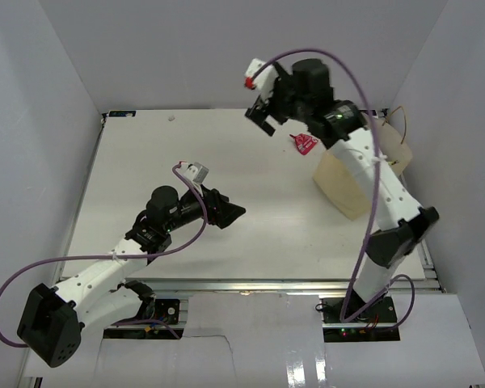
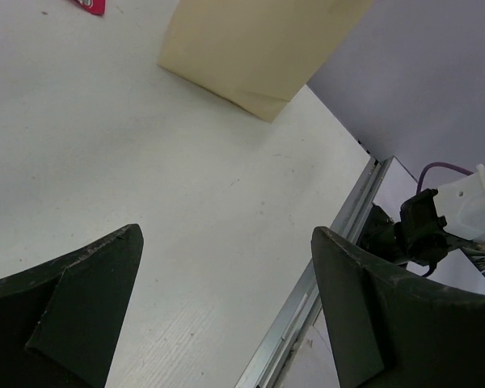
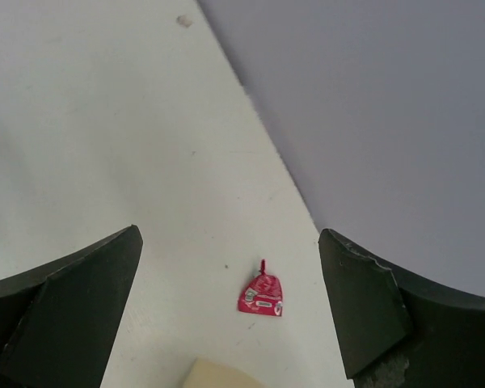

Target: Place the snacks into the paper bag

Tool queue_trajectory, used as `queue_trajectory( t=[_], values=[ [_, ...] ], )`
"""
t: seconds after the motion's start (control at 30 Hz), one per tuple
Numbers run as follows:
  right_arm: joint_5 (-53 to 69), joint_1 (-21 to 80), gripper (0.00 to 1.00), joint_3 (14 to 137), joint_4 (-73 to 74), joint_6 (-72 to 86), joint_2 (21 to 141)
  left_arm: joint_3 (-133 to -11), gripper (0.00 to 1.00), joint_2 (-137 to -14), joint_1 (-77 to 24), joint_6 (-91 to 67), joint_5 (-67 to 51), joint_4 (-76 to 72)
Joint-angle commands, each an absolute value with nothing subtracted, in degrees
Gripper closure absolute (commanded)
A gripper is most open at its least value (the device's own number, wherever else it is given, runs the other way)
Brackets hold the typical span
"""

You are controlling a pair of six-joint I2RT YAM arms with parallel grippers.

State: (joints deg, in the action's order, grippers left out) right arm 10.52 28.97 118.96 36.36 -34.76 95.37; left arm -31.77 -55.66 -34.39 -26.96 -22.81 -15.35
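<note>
A small pink-red wrapper (image 1: 304, 143) lies on the white table beside the far left corner of the tan paper bag (image 1: 345, 184), which stands at the right under my right arm. The wrapper also shows in the right wrist view (image 3: 262, 294), below and between the open fingers. My right gripper (image 1: 262, 118) is open and empty, raised near the back of the table, left of the wrapper. My left gripper (image 1: 226, 212) is open and empty over the middle of the table. The bag (image 2: 259, 44) shows ahead in the left wrist view. The other snacks are out of view.
Grey walls close in the table on the left, back and right. A metal rail (image 1: 250, 284) runs along the near edge. Purple cables loop from both arms. A small scrap (image 1: 171, 118) lies near the back edge.
</note>
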Motion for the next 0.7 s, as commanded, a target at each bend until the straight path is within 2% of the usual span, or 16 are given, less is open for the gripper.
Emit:
queue_trajectory(
  t=[0.0, 0.07, 0.13, 0.23, 0.33, 0.47, 0.57, 0.67],
  values=[
    [-7.36, 33.83, 0.04, 121.36, 41.57, -38.69, 106.21, -32.87, 0.04, -53.71, -34.01, -27.25, -21.53, -12.22],
    [-16.40, 34.01, 0.02, 126.81, 42.18, -36.31, 111.86, -31.82, 0.04, -52.39, -34.01, -27.94, -20.49, -11.08],
    [-25.69, 34.01, 0.05, 130.85, 42.19, -34.46, 119.86, -30.77, 0.04, -49.93, -34.01, -28.73, -19.87, -10.37],
    [-31.09, 33.40, 0.08, 131.84, 41.31, -33.40, 127.16, -28.39, 0.04, -47.20, -34.01, -30.41, -18.28, -10.11],
    [-32.42, 31.91, 0.08, 132.54, 39.99, -32.18, 131.91, -27.25, 0.04, -45.88, -34.01, -31.46, -17.49, -9.23],
    [-32.08, 28.75, 0.00, 132.63, 39.64, -30.50, 136.66, -27.25, 0.04, -45.26, -33.93, -31.90, -16.44, -7.21],
    [-30.50, 26.20, 0.13, 131.57, 39.46, -29.80, 138.68, -26.37, 0.04, -44.91, -33.93, -32.34, -15.91, -7.64],
    [-29.62, 25.05, 0.16, 132.01, 38.76, -29.79, 140.70, -26.19, 0.04, -46.14, -33.93, -32.61, -15.82, -8.44]
  ],
)
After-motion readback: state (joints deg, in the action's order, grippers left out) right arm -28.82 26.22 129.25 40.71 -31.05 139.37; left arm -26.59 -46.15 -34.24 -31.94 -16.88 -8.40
